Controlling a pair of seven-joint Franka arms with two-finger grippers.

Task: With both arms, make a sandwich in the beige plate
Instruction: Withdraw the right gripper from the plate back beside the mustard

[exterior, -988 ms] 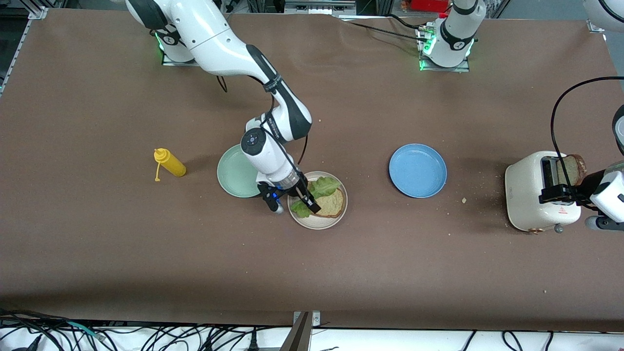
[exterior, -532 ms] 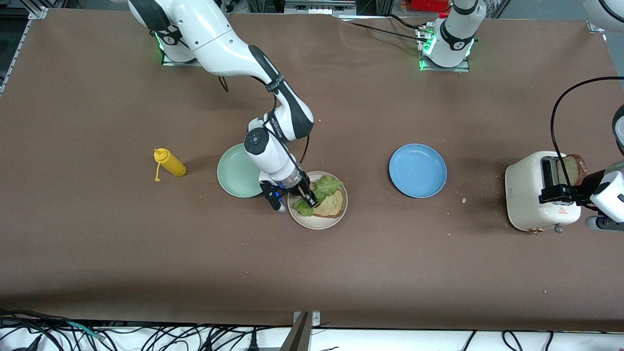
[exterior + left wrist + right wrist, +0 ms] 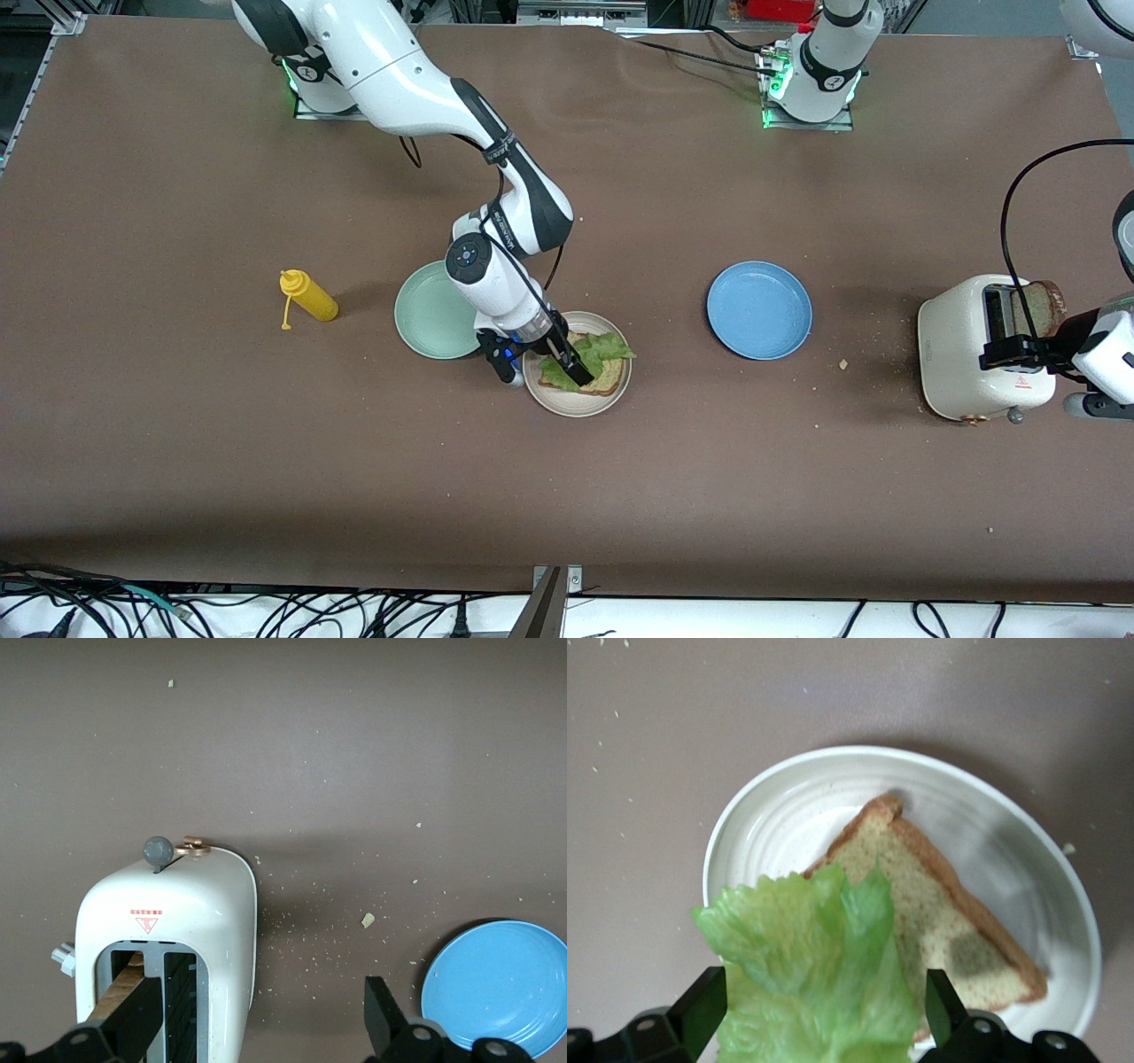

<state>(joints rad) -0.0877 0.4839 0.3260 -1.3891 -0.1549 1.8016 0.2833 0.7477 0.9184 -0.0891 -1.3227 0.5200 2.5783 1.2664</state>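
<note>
So, scanning across from the right arm's end of the table: a yellow squeeze bottle (image 3: pixel 308 297) is lying there, then a mint green plate (image 3: pixel 428 312), and just beside that the beige plate (image 3: pixel 577 403), a bit nearer the front camera. One bread slice (image 3: pixel 950 923) is sitting in the beige plate, with the lettuce leaf (image 3: pixel 592 352) laid over part of it. The right hand (image 3: pixel 567 363) is parked low over that plate with its fingers spread apart, one either side of the leaf in the right wrist view, so the lettuce looks let go rather than pinched. That puts the job at the tail of the lettuce step, by the look of it: base slice down, green on top, lid slice still missing.

Further along, an empty blue plate (image 3: pixel 759 309) is seen, well apart from the beige one, and then a white toaster (image 3: pixel 974 354) at the left arm's end of the table. A second bread slice (image 3: pixel 1038 307) is standing up out of its slot. The left hand (image 3: pixel 1014 351) is hanging over the toaster with its fingers wide and nothing held, the left finger partly covering that slice in the left wrist view.

Next move, probably: the right hand gets lifted clear of the plate, and the toaster slice gets gripped by its crust, pulled straight up, then carried over and laid flat on the lettuce. Some care would be needed so the leaf isn't dragged off.
</note>
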